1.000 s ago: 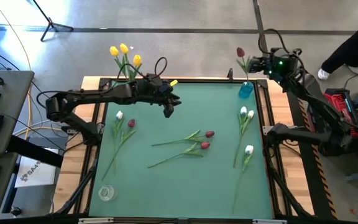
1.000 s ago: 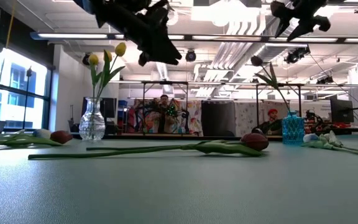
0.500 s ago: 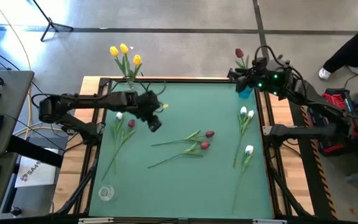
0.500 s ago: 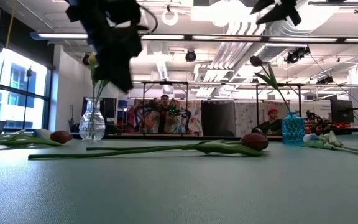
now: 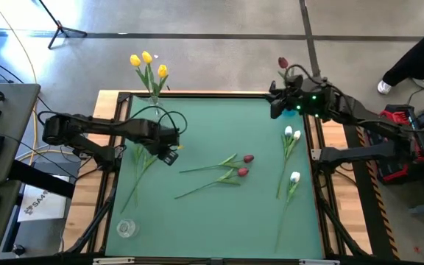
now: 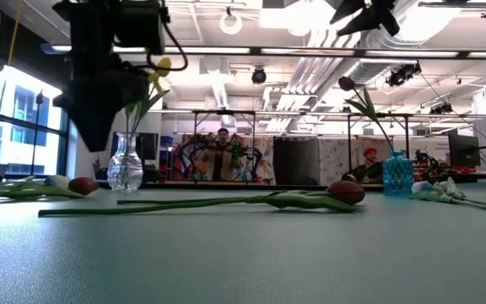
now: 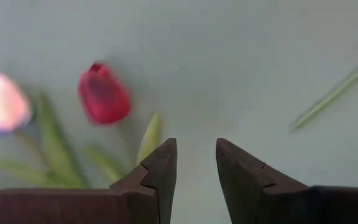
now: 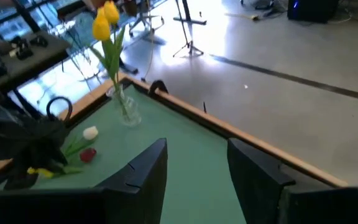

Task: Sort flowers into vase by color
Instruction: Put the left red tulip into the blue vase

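Just past the left gripper [image 7: 196, 163], whose fingers stand slightly parted with nothing between them, lies a dark red tulip [image 7: 103, 93] beside a white tulip [image 7: 2, 102] on the green mat [image 5: 219, 213]. Seen from above, this gripper [image 5: 165, 153] hovers near that pair at the mat's left side. The right gripper [image 8: 193, 163] hangs released and empty above the far right corner, by the blue vase [image 6: 397, 175] that holds one dark red bloom.

Three yellow tulips stand in the clear glass vase [image 6: 125, 164] at the far left. Two more dark red tulips [image 5: 243, 165] lie mid-mat with stems side by side, and the other white tulips [image 5: 292, 134] lie along the right side. A small clear glass [image 5: 126, 228] sits at the near left corner.

These flowers look very light, with thin stems likely to flex and roll; the heads seem soft. A pinch on the stem just below the head, clear of the leaves, is probably safest.

No brand, label or legible writing shows on these things.
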Available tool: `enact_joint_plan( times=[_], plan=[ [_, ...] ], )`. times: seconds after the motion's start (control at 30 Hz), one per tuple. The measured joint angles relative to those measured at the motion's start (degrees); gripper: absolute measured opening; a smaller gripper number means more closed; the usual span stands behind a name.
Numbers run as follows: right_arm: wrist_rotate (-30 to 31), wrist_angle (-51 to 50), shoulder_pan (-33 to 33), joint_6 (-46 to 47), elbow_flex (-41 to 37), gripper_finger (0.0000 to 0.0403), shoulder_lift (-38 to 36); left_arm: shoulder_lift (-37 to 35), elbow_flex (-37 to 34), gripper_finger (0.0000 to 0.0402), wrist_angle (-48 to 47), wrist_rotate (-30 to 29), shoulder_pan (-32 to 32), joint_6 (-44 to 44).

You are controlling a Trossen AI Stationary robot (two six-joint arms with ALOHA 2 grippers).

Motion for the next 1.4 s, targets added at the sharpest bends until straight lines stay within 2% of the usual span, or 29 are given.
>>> enact_joint_plan(
  times=[0.2,0.5,0.67,0.93,1.4],
  plan=[
    [0.46,0.03,2.91,1.21,0.00,0.0155,3.21,0.00,-3.68,0.0094,-2.98,-0.52,0.26,0.40],
    [0.51,0.76,5.90,1.95,0.00,0.0155,6.66,0.02,-12.30,0.0094,5.68,0.61,6.37,1.43],
    [0.51,1.70,5.98,2.36,-0.02,0.0155,7.09,0.02,-12.58,0.0094,11.06,-0.73,9.12,4.79],
    [0.53,1.85,5.96,3.25,-0.02,0.0155,7.00,0.04,-12.58,0.0094,12.14,-1.58,13.06,7.86],
    [0.97,1.81,5.96,4.50,-0.02,0.0155,6.99,6.03,-12.42,0.0085,15.07,-0.94,14.35,10.58]
  ],
)
